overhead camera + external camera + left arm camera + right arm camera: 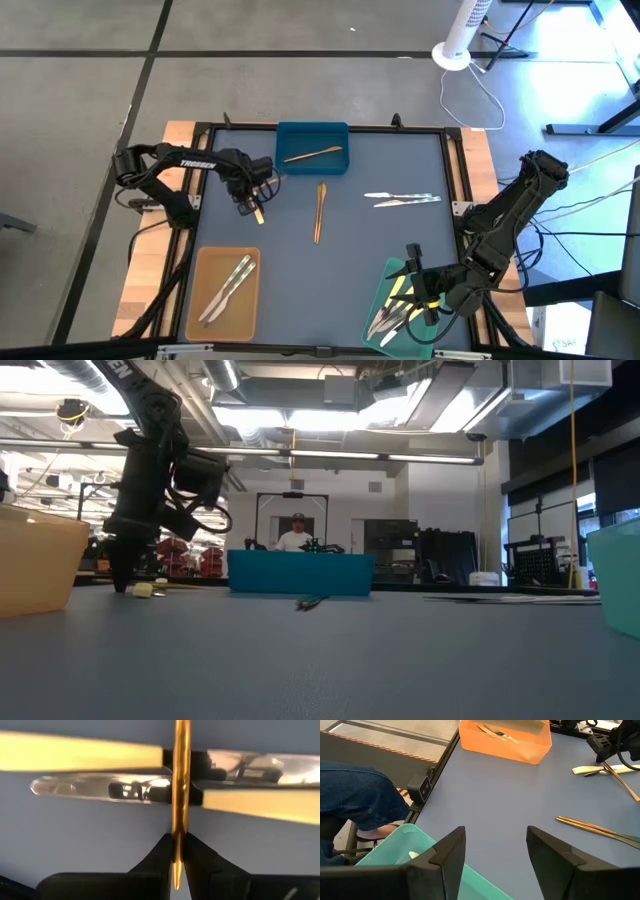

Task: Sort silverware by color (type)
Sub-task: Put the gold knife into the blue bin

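Near edge of the bench (pixel 330 290), high view taken as the clock face. At 7 o'clock the tan tray (pixel 223 293) holds two silvery utensils (pixel 230 287). At 5 o'clock the green tray (pixel 395 320) holds pale yellow and silvery pieces, partly covered by the right tool (pixel 418 290), which hovers over its rim with fingers spread and nothing between them; the count there cannot be made out.

Mid-bench: two wood-brown utensils lie loose side by side near centre, long axes 12 to 6. Two silvery utensils (pixel 402 199) lie at 3 o'clock of them, long axes 9 to 3.

At 9 o'clock the left tool (pixel 247 197) stands at the bench surface, fingers pressed nearly together and pinching a brown-gold utensil (pixel 180 795) edge-on. Its wrist view shows the piece crossing pale yellow handles (pixel 80 751) and a clear-silvery one (pixel 95 788) beneath. Whether it has cleared them cannot be told.

Far side: the blue tray (pixel 312 148), at 12 o'clock, already holds one brown utensil (pixel 313 153). It lies at roughly 2 o'clock from the left tool, near by; judged, the left arm is much the nearer for that delivery.

A person (pixel 297 533) stands beyond the bench in the low view.
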`<state>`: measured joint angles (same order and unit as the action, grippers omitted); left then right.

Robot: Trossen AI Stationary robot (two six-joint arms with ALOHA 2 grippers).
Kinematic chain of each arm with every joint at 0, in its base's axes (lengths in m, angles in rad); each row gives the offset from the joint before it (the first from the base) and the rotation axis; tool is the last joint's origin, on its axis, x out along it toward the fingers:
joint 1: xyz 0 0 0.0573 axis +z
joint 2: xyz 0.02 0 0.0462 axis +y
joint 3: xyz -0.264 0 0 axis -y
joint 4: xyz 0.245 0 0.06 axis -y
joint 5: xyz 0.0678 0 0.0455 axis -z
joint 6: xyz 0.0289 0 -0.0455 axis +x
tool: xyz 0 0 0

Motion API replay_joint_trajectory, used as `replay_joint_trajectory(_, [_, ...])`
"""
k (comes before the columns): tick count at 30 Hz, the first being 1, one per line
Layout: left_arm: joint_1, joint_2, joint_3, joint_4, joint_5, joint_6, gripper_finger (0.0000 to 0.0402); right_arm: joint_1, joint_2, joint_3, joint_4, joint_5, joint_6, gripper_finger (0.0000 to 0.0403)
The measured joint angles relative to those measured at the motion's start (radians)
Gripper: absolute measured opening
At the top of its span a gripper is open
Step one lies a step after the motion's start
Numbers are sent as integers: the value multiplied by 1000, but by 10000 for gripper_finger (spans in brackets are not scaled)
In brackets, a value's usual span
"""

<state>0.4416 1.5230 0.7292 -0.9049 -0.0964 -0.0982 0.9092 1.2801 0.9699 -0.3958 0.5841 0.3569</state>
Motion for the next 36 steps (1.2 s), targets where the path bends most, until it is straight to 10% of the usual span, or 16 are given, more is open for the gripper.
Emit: replay_joint_trajectory(36, [-217, -2, 256, -90, 13, -9, 24, 0, 0, 0, 0, 0, 0, 200])
